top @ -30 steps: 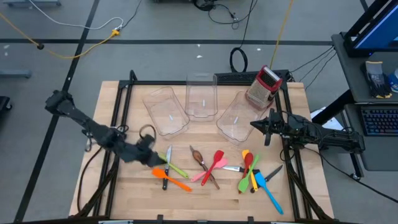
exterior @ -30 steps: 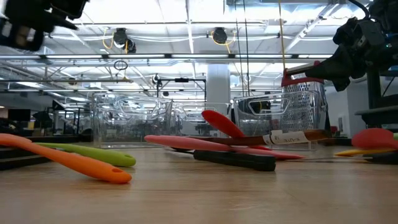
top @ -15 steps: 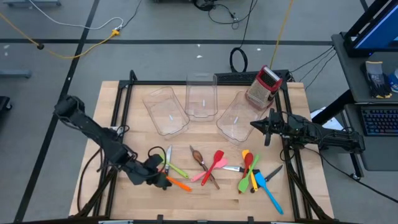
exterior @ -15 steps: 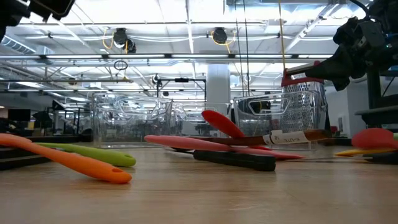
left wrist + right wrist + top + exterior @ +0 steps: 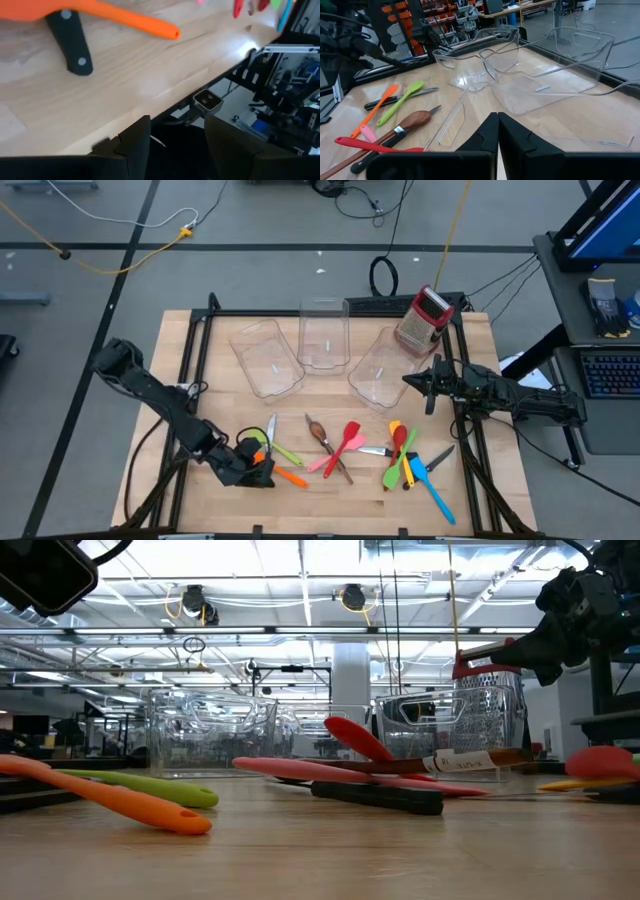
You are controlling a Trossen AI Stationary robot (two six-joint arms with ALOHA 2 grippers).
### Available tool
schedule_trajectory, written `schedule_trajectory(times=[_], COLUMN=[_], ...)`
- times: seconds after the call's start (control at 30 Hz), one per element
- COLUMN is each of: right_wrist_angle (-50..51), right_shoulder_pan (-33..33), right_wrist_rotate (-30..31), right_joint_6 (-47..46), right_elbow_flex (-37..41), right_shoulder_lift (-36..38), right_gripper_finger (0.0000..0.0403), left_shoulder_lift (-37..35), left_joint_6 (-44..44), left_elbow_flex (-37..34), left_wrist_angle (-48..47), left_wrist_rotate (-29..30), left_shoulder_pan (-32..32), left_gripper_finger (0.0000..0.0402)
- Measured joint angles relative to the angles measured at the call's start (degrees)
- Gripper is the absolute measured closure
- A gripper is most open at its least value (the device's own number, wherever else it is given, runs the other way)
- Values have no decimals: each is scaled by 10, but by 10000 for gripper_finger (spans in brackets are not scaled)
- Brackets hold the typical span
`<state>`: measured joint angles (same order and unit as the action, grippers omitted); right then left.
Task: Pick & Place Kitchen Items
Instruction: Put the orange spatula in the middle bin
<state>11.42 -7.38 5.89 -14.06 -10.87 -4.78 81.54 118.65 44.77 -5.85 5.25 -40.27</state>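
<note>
No utensil looks sorted yet: the three clear bins (image 5: 322, 350) at the far side of the table (image 5: 330, 505) appear empty but for the grater in the right one, and every utensil I can see lies loose on the wood. The left end effector (image 5: 252, 468) hovers low over the near-left group, its fingers (image 5: 135, 142) partly apart with nothing between them; just beyond them lie the orange spatula (image 5: 285, 474) and a black-handled knife (image 5: 72, 42), with the green spoon (image 5: 283, 453) alongside. Further off sit the brown spoon (image 5: 320, 432), red spatula (image 5: 348, 442) and pink one, then the red, yellow, green and blue cluster (image 5: 410, 465). The right end effector (image 5: 410, 381) waits closed and empty, beside the nearest bin, near the grater (image 5: 424, 318). By my judgement the whole task remains, beginning with this first pick.
</note>
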Motion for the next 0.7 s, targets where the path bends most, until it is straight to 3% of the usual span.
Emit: schedule_trajectory(times=[0.4, 0.7], right_wrist_angle=[0, 0], right_shoulder_pan=[0, 0], right_wrist_rotate=[0, 0], right_joint_6=[0, 0], right_elbow_flex=[0, 0], right_shoulder_lift=[0, 0], right_gripper_finger=[399, 399], left_shoulder_lift=[-1, -1], left_joint_6=[-27, -255], left_elbow_flex=[0, 0], left_wrist_angle=[1, 46], left_wrist_rotate=[4, 63], left_shoulder_pan=[0, 29], left_gripper_finger=[110, 77])
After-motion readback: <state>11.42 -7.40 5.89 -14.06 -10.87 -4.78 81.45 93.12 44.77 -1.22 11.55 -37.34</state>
